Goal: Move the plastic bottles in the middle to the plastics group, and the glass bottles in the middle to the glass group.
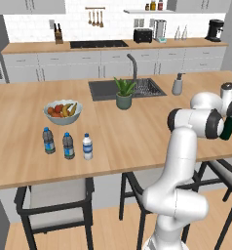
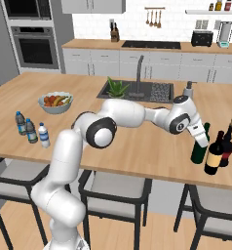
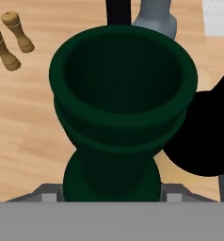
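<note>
Kitchen island desk (image 2: 137,146), wood-topped: the green wine bottle (image 2: 200,149) was being set down with the glass group

The hand (image 2: 200,138) sat over the neck of the green wine bottle, whose open mouth (image 3: 123,75) lay right below it in the hand view, the neck running down between the fingers; the jaws stood partly apart around that neck, and whether they were clamped on it or already let go I could not tell. Just beside the hand stood the brown bottle with the yellow label (image 2: 215,155) and the dark reddish-brown bottle (image 2: 228,141), close together. Far off from the hand, at the desk's other end, the white water bottle (image 1: 87,146) stood next to the two dark water bottles (image 1: 58,142). By my judgement the glass step was nearly over: next the hand had to free the neck and rise straight up without tipping the neighbours
</note>
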Motion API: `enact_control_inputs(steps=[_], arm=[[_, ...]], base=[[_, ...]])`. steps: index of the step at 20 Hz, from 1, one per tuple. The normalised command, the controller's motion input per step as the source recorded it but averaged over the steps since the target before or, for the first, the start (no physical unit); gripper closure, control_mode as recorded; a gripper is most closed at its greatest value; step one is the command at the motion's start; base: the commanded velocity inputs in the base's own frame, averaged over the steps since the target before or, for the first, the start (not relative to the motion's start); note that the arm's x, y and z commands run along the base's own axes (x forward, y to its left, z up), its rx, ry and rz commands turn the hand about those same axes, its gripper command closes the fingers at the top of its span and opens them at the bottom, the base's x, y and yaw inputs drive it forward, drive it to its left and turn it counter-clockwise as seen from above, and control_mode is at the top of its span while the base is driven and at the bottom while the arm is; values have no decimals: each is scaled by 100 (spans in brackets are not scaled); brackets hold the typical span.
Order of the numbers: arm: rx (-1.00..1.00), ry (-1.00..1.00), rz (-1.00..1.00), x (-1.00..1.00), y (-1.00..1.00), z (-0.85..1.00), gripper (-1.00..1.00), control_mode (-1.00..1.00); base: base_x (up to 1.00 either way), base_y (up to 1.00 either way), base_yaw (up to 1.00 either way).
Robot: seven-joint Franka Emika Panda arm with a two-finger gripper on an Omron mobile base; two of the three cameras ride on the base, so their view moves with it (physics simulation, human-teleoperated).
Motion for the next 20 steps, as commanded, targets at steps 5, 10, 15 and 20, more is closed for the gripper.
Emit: enact_control_inputs(steps=[5, 10, 15, 20], arm=[[0, 0, 0, 0, 0, 0, -100, -100], [-1, 0, 0, 0, 1, 6, -100, -100], [-3, 1, 0, 0, 6, 12, -100, -100], [-5, 0, 0, -13, 36, 22, -100, -100]], base=[[0, 0, 0], [0, 0, 0], [0, 0, 0], [0, 0, 0]])
